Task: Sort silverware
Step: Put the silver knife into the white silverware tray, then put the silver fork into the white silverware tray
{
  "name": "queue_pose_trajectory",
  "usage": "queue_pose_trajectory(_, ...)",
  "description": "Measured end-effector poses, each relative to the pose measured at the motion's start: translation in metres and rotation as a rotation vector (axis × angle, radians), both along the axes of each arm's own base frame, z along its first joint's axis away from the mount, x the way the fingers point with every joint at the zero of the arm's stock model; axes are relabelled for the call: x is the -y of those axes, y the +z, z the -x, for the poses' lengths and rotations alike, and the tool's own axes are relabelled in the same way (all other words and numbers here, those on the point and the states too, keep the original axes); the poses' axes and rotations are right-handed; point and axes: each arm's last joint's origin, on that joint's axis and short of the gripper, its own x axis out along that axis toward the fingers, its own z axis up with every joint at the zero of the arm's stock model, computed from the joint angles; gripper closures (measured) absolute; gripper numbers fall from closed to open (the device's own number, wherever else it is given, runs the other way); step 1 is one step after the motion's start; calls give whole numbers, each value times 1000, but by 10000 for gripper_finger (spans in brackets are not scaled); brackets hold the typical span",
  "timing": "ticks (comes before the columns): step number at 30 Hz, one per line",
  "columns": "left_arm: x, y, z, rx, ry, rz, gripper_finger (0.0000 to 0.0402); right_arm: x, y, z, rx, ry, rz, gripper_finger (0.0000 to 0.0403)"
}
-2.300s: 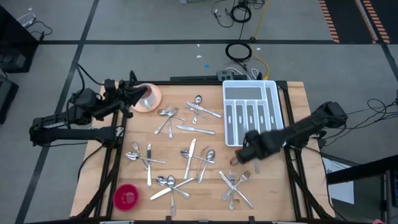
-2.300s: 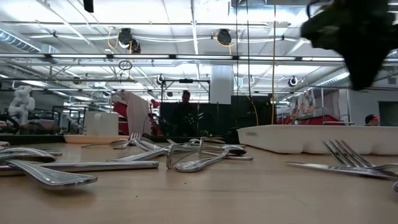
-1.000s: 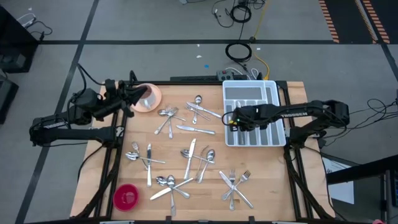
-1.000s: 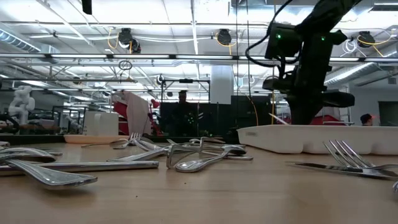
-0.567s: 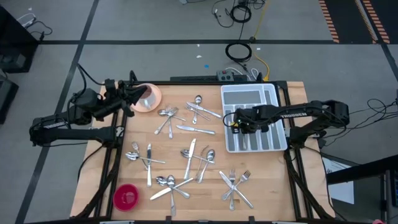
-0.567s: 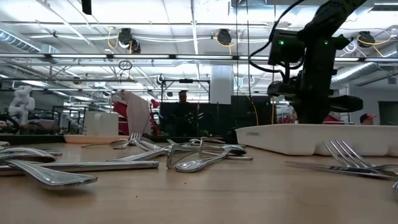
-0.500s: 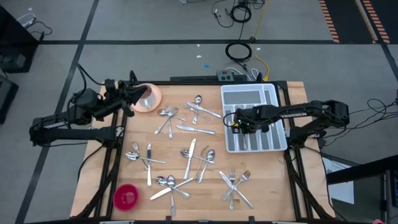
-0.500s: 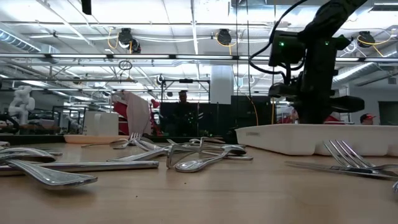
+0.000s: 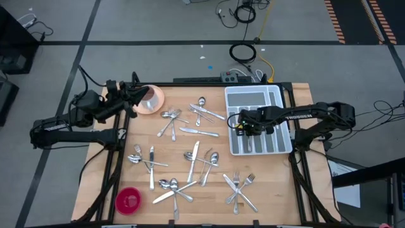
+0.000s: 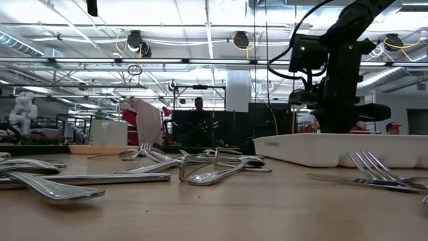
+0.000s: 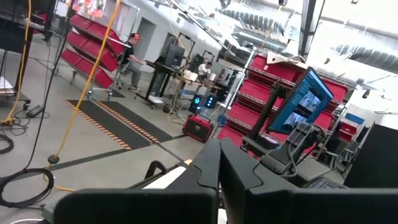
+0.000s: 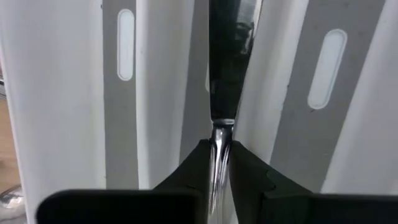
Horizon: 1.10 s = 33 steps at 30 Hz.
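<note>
Silverware, forks, spoons and knives, lies scattered flat on the wooden table. A white compartmented tray stands at the far right. My right gripper reaches down into the tray's left side. There it is opening around a knife whose dark, reflecting blade runs along one long compartment. In the low view, the right gripper's fingertips are hidden behind the tray wall. My left gripper waits raised and shut at the far left, beside the pink cup. My right gripper is letting go of the knife where its handle meets the blade, between its two fingers. The fingers come from above, pointing steeply down. The blade runs on from them along the compartment; whether it rests on the floor does not show.
A red round thing sits at the near left corner. A cluster of forks lies near the front, right of centre. A power strip and cables lie beyond the table's far edge. Bare wood shows at the near right corner.
My right gripper has sunk a little into the tray's left side with the knife. The tray has slid slightly toward the table's near edge and then stayed there. My left arm has kept still.
</note>
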Motion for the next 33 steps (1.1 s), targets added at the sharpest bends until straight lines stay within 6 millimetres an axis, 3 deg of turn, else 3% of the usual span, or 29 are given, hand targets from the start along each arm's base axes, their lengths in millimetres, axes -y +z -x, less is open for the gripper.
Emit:
queue_pose_trajectory(8,0,0,0,2,-1,4,395,0,0,0,0,17,6,317)
queue_pose_trajectory(18,0,0,0,3,-1,4,395,2,8,-8,43,113,56,308)
queue_pose_trajectory(24,0,0,0,2,-1,4,395,7,39,-27,117,237,195,308)
queue_pose_trajectory(33,0,0,0,-1,0,-2,395,-12,109,-58,247,737,417,307)
